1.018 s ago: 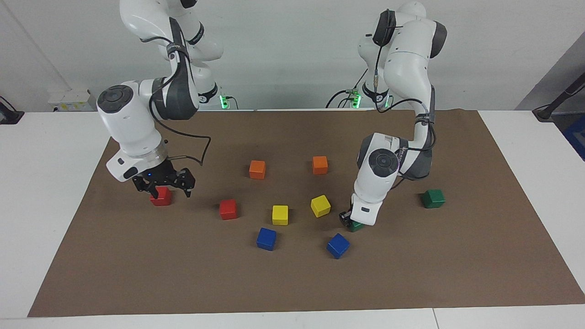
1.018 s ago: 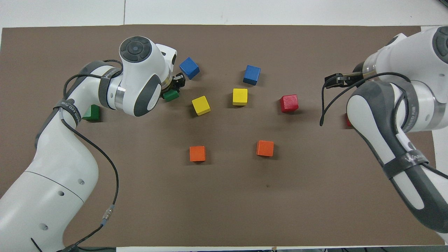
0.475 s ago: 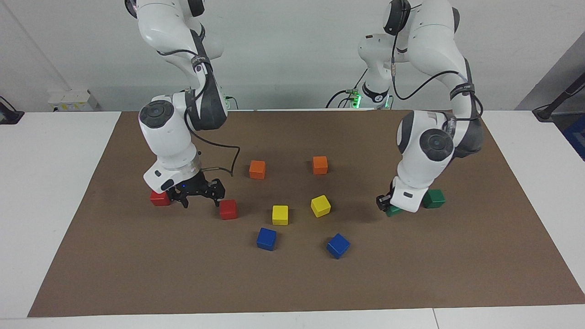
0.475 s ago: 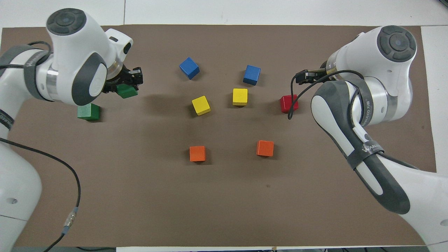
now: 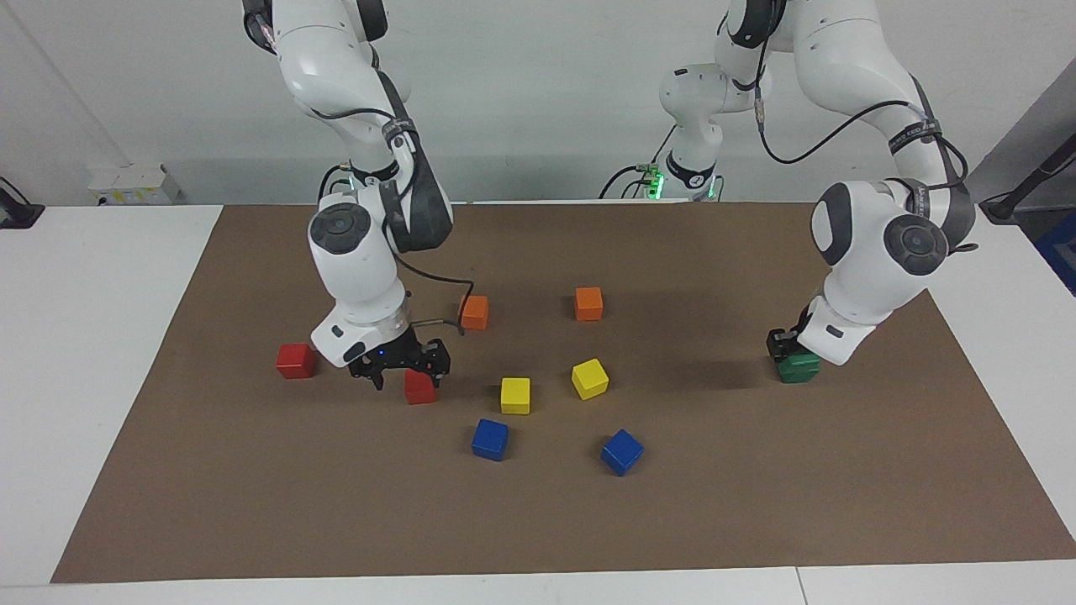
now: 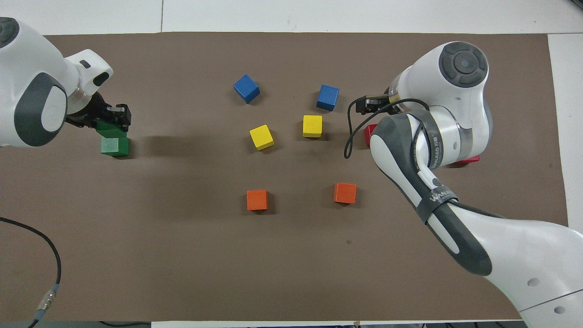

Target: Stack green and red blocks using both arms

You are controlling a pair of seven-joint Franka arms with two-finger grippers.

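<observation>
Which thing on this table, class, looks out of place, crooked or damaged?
Nothing looks damaged or spilled. One yellow cube and one blue cube sit turned at an angle, unlike their squarer partners. The left gripper holds a green block over the other green block, not yet squarely on it.

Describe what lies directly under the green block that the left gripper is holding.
The left gripper holds one green block over the second green block. Whether they touch is hidden.

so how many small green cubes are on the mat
2, both at the left arm's end of the mat: one green cube resting on the brown mat, the other green cube held in the shut left gripper above it.
</observation>
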